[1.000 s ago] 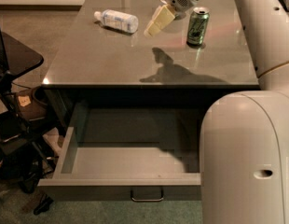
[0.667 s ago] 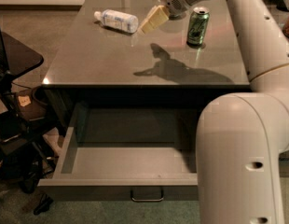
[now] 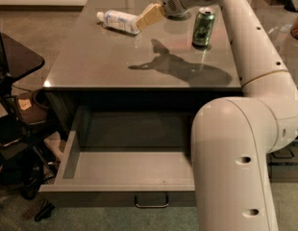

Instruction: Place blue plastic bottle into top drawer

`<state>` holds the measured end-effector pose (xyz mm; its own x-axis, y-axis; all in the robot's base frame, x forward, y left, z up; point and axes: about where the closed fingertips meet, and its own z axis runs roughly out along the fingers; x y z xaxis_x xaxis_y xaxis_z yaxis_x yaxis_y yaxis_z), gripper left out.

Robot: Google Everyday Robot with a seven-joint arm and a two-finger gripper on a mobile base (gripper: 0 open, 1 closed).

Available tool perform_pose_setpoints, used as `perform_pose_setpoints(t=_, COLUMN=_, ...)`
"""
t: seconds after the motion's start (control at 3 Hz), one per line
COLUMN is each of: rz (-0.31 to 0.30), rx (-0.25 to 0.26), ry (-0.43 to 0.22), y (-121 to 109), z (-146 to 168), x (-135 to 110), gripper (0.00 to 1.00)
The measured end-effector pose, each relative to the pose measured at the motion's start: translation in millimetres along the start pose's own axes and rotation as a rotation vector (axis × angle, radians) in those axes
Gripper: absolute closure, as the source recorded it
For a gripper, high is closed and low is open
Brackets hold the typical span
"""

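The blue plastic bottle point(image 3: 117, 21) lies on its side at the far left of the grey desk top point(image 3: 101, 61), white cap to the left. My gripper point(image 3: 148, 17) hangs just right of the bottle's base, its cream fingers point(image 3: 150, 15) pointing down-left at it, still well above it. The top drawer point(image 3: 125, 170) is pulled out wide below the desk's front edge, and nothing lies in the part I can see. Its small metal loop handle point(image 3: 151, 201) is centred on its front.
A green soda can point(image 3: 203, 27) stands upright on the desk, right of the gripper. My white arm point(image 3: 245, 129) fills the right side and hides the drawer's right end. A dark chair and clutter point(image 3: 14, 129) stand left of the desk.
My gripper has moved left and a little down toward the bottle's base. The bottle, the can and the drawer have not moved.
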<state>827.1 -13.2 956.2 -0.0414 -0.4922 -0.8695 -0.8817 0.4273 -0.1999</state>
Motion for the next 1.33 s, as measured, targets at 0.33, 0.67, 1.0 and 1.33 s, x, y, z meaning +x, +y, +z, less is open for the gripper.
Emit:
perform_pose_setpoints(t=0.33, rz=0.012, rx=0.005, ry=0.002, y=-2, z=3, x=3, gripper=0.0)
perform_pose_setpoints(t=0.67, rz=0.043, rx=-0.009, ry=-0.03, y=-1, z=29, x=4, gripper=0.0)
perform_pose_setpoints(t=1.0, rz=0.052, rx=0.003, ry=-0.082, y=-5, z=59, x=-11, gripper=0.0)
perform_pose_setpoints(t=1.33, rz=0.052, rx=0.003, ry=-0.082, y=-5, z=59, x=-11, gripper=0.0)
